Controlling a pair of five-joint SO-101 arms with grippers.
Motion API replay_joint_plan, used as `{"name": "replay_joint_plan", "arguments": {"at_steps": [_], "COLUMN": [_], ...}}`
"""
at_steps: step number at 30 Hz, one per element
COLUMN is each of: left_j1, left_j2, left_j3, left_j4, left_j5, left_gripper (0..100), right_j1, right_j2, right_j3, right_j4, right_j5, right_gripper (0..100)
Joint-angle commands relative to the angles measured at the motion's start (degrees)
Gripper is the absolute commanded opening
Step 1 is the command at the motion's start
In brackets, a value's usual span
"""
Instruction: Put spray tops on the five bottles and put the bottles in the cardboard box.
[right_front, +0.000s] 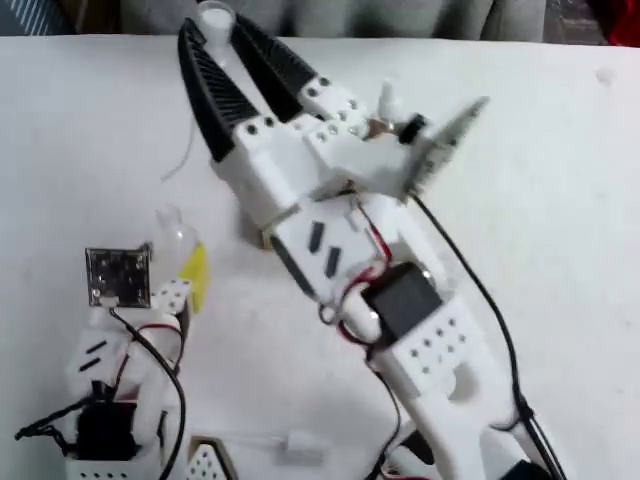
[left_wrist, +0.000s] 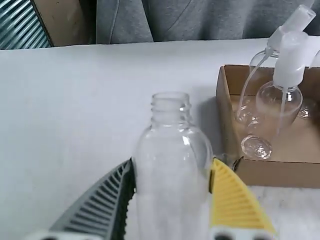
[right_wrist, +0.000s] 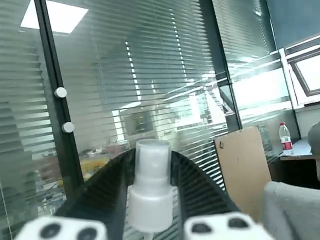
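Overhead, the right tool (right_front: 214, 35) pointed toward the far edge of the counter (right_front: 560, 200), its black fingers clamped on a white spray top (right_front: 213, 17). Toward the near left, the left tool (right_front: 176, 262) gripped a clear bottle (right_front: 170, 232), with a yellow finger against its side. A second spray top (right_front: 300, 447) lay flat on the counter at the near edge, between the two arms.

From the left wrist, the left tool (left_wrist: 172, 177) was closed on the bottle (left_wrist: 171, 150), a grey ribbed finger on one side and the yellow one on the other. The bottle's threaded neck was open and bare. Near it sat the cardboard box (left_wrist: 260, 172), holding capped bottles (left_wrist: 279, 95) that stood upright inside.

From the right wrist, the right tool (right_wrist: 150, 165) squeezed the spray top (right_wrist: 150, 190) between both black fingers, its head toward the fingertips, with window blinds (right_wrist: 150, 75) behind.
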Motion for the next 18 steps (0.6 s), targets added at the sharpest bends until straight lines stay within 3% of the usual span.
{"name": "replay_joint_plan", "arguments": {"at_steps": [1,18], "left_j1": [0.31,0.31], "left_j2": [-0.92,-0.92], "left_j3": [-0.26,1.58], "left_j4": [-1.14,-3.08], "left_j5": [0.53,0.35], "left_gripper": [2,2], "right_j1": [2.07,2.95], "right_j2": [3.91,8.75], "right_j3": [-0.79,-0.62], "right_j4": [-5.23,-8.57], "right_j5": [0.62,0.7], "right_gripper": [1.6,1.6]}}
